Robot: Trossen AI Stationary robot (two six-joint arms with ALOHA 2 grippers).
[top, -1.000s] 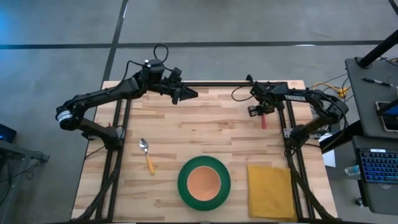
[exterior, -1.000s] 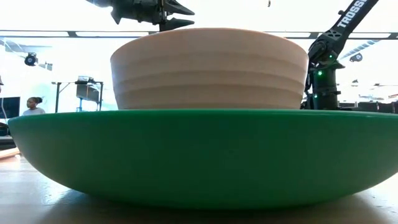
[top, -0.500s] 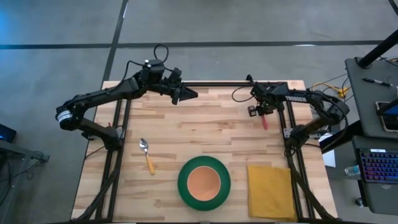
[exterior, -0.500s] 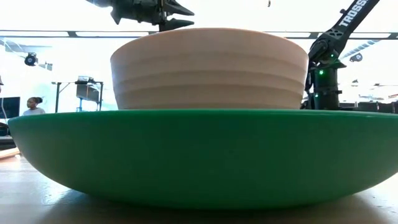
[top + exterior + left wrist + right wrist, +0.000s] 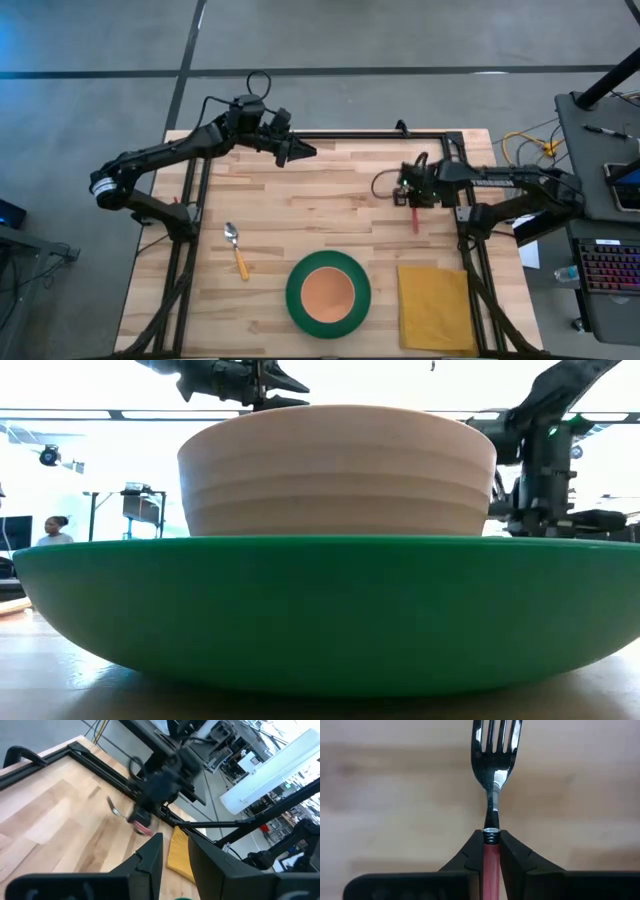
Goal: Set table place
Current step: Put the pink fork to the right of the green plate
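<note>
Near edge: green plate point(image 5: 328, 293) w/ peach bowl point(image 5: 328, 291) sits mid-table, yellow napkin point(image 5: 436, 307) just beside it toward the near-right corner, spoon point(image 5: 236, 249) on the plate's left. Farther back on the right, the right gripper point(image 5: 414, 197) is clamped on the red-handled fork point(image 5: 491, 785), handle pinched betw. the fingers, tines pointing straight out ahead; napkin lies nearward of it, so the carry likely runs toward the near edge. Left gripper point(image 5: 297, 152) hovers by the far edge, fingers nearly together, holding nothing.

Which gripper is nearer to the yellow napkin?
Right. The right gripper, shut on the fork, hangs just beyond the napkin; the left gripper is at the table's far edge.
</note>
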